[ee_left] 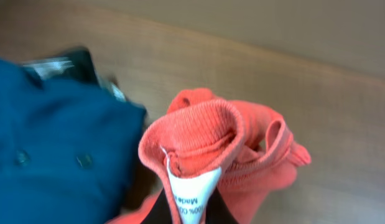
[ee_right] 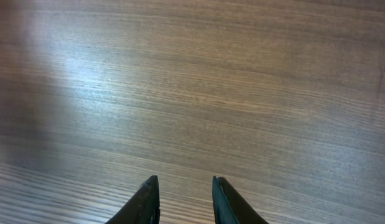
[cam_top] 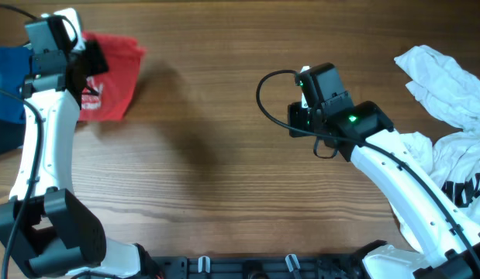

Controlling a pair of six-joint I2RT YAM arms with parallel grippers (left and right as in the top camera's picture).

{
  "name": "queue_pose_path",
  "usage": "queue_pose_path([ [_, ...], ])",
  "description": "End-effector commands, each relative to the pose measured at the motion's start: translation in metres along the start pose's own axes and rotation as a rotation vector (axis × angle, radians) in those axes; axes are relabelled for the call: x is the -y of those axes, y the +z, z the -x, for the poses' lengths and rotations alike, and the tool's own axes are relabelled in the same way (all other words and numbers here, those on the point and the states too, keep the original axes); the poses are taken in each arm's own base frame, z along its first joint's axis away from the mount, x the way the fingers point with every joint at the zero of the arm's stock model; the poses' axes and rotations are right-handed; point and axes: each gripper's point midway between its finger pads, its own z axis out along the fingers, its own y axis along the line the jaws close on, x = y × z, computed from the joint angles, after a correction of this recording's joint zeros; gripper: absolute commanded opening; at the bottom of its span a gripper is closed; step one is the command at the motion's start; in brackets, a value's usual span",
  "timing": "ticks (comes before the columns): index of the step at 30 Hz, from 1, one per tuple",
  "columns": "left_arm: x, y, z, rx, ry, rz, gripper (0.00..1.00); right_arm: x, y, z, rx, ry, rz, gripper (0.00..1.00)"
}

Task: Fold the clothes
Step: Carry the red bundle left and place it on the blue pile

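Upper left of the overhead frame: blue garment [cam_top: 5,77] at the edge, then the red garment [cam_top: 119,77], its labelled collar pinched in the closed left gripper [ee_left: 191,211]; centre right, the right gripper [ee_right: 185,194] hangs over the wooden table [cam_top: 208,132], jaws narrowly parted, holding nothing; white garments [cam_top: 449,93] heaped at far right.

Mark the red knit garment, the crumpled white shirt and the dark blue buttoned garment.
red knit garment [ee_left: 198,134]: left wrist view, ribbed collar.
crumpled white shirt [cam_top: 445,81]: overhead view, upper folds.
dark blue buttoned garment [ee_left: 55,149]: left wrist view, fabric between buttons.
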Motion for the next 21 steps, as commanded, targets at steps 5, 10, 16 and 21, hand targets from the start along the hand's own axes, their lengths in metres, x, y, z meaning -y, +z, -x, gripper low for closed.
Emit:
queue_pose_path([
  [5, -0.049, -0.032, 0.081, 0.31, -0.148, 0.083, 0.04, 0.001, -0.005, 0.003, 0.012, 0.017, -0.006, 0.29],
  [10, -0.122, -0.027, 0.072, 0.311, -0.277, 0.195, 0.05, 0.001, -0.005, 0.002, 0.011, 0.017, -0.005, 0.29],
  [16, -0.215, -0.013, 0.03, 0.247, -0.476, 0.343, 0.07, 0.001, -0.005, 0.001, 0.007, 0.016, -0.007, 0.3],
  [21, -0.231, -0.01, 0.014, 0.206, -0.501, 0.375, 0.07, 0.001, -0.005, 0.002, 0.008, -0.01, -0.007, 0.3],
])
